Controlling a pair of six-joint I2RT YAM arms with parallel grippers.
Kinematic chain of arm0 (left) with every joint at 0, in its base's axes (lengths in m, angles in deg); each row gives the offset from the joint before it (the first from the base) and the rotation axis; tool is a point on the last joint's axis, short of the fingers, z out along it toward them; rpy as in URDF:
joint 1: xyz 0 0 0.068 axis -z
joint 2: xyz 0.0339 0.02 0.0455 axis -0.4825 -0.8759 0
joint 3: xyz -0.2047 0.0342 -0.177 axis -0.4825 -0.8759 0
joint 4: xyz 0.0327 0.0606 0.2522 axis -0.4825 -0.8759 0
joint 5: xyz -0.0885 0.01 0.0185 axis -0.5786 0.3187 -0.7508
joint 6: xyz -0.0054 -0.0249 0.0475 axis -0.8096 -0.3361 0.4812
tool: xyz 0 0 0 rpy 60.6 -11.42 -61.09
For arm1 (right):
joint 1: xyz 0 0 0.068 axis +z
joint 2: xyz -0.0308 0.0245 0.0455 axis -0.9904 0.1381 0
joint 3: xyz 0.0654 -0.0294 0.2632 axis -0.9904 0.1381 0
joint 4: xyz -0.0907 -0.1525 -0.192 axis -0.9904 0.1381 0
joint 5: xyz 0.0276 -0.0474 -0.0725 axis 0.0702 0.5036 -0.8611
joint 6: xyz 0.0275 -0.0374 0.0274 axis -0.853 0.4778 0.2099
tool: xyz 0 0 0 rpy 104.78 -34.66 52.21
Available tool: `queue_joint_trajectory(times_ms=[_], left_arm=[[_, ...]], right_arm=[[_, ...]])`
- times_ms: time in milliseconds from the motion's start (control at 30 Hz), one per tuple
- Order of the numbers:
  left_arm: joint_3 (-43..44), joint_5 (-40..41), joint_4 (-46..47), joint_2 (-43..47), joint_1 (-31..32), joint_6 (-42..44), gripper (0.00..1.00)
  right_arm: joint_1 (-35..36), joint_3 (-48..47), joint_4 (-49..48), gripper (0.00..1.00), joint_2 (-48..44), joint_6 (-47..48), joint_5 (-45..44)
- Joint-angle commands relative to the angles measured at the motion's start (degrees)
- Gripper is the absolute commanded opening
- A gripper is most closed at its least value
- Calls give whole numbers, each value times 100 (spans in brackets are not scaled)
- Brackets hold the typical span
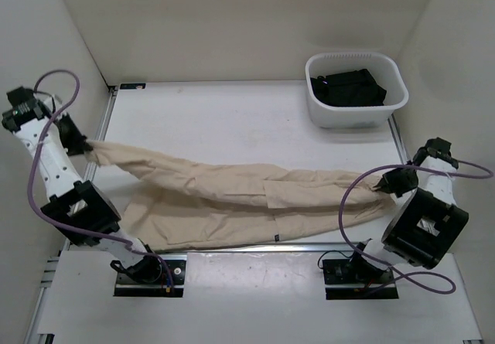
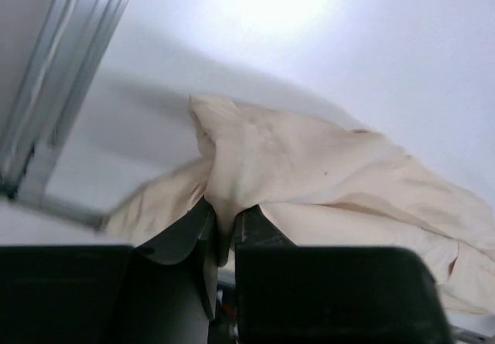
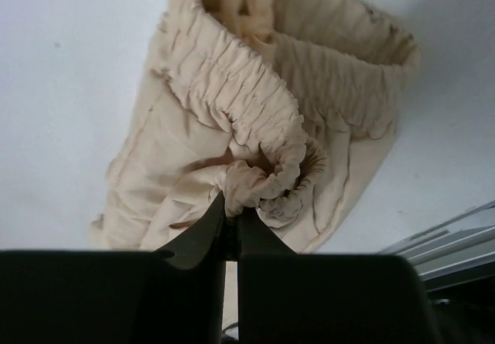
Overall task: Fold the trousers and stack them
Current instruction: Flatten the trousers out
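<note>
- Trousers (image 1: pixel 232 197) lie stretched across the surface (image 1: pixel 232 120), gripped at both ends, seemingly to draw the cloth flat for folding.
- Left hand (image 2: pixel 223 222) pinched shut on a leg end (image 2: pixel 240 158); right hand (image 3: pixel 230 209) likewise on the waistband (image 3: pixel 255 104).

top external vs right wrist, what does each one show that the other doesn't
Only top external: the trousers at full length, stretched across the table, the left hand shut on a leg end at the left, and a white basket of dark clothes at the far right.
Only right wrist: the gathered waistband close up, its elastic ruffles bunched where it is pinched.
Both: beige cloth on the white surface, and the right hand shut on the waist end.
</note>
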Motion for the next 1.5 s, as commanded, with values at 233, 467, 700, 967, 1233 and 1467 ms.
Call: queue_joint_trajectory(times_ms=[233, 467, 700, 967, 1233, 1467], left_arm=[[2823, 189, 500, -3359, 1219, 27, 17], [1893, 49, 219, -3014, 1159, 27, 100], [-2463, 269, 897, -85, 1166, 27, 83], [-4533, 1077, 1687, -310, 1220, 27, 59], [-4664, 1623, 2223, -558, 1351, 27, 82], [-5227, 1421, 2803, -445, 1404, 27, 14]], right_arm=[[710, -2834, 166, 0, 1572, -612, -703], [939, -4286, 579, 22, 3225, -516, -45], [1448, -5068, 1000, 60, 3420, 266, -52], [2291, -5210, 1309, 72, 2604, 907, -1703], [4066, -3876, 854, 72, 1224, 1172, -3145], [5552, -1898, -149, 73, 616, 531, -3033]])
